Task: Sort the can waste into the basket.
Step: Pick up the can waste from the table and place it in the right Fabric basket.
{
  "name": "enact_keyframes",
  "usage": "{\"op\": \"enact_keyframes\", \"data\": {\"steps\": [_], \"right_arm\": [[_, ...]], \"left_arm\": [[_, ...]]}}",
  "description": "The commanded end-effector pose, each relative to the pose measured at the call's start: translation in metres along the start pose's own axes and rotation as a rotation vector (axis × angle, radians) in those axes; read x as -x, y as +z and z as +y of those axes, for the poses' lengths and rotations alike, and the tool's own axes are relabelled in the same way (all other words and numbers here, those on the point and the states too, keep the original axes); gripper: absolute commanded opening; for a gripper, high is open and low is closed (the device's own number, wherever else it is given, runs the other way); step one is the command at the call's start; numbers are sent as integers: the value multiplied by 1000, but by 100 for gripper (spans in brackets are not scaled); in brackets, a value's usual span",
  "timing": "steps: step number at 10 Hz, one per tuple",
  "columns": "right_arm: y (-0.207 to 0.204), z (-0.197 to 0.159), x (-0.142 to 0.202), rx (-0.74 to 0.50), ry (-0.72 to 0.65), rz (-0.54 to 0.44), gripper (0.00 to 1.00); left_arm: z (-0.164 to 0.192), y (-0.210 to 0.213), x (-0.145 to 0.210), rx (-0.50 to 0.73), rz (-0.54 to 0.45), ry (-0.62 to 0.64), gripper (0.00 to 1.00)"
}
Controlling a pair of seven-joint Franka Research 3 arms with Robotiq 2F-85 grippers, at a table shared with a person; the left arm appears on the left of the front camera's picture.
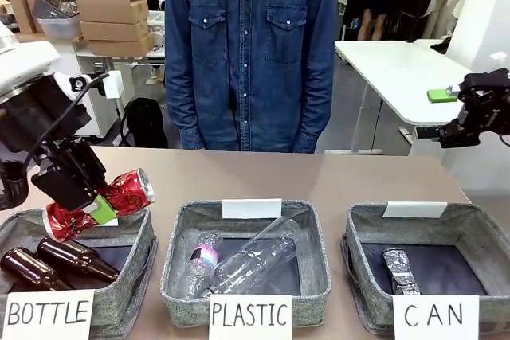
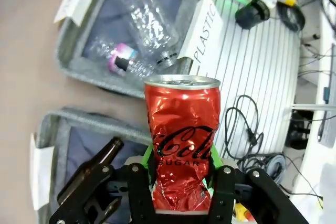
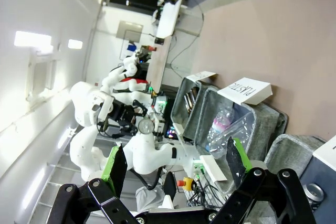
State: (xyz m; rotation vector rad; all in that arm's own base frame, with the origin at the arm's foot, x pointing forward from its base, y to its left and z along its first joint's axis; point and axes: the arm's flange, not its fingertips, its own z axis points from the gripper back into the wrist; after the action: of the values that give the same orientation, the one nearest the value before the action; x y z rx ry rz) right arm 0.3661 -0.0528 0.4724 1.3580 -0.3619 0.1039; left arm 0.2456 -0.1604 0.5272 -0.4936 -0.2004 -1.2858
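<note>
The BOTTLE basket [image 1: 119, 292] at lower left sits right under the left gripper [image 1: 94, 211], clamped on the crumpled red can [image 1: 119, 197]; released here it missorts, the CAN basket [image 1: 362, 228] lying lower right near the open right gripper [image 1: 446, 134]

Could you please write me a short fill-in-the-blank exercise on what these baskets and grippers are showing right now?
1. The left gripper is shut on a dented ____ can.
2. That can hangs above the basket signed ____.
3. The dark can already lies in the basket signed ____.
4. The right gripper stands ____, holding nothing.

Missing words: red; BOTTLE; CAN; open
</note>
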Motion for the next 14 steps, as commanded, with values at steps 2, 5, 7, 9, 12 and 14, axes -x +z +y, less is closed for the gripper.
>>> {"op": "enact_keyframes", "data": {"steps": [2,5,7,9,12,14], "right_arm": [[100,-5,-1,-38,-90,-93,100],[207,-32,39,-70,-117,-350,100],[195,-23,40,-47,-123,-317,100],[195,-23,40,-47,-123,-317,100],[195,-23,40,-47,-123,-317,100],[195,-23,40,-47,-123,-317,100]], "left_arm": [[-15,-89,-144,6,32,-119,39],[-39,-186,-292,16,27,-137,39],[-51,-223,-362,-78,-6,-120,39],[-41,-256,-411,0,-30,-149,39],[-34,-244,-375,-37,-51,-146,39],[-25,-263,-395,-1,-58,-151,39]]}}
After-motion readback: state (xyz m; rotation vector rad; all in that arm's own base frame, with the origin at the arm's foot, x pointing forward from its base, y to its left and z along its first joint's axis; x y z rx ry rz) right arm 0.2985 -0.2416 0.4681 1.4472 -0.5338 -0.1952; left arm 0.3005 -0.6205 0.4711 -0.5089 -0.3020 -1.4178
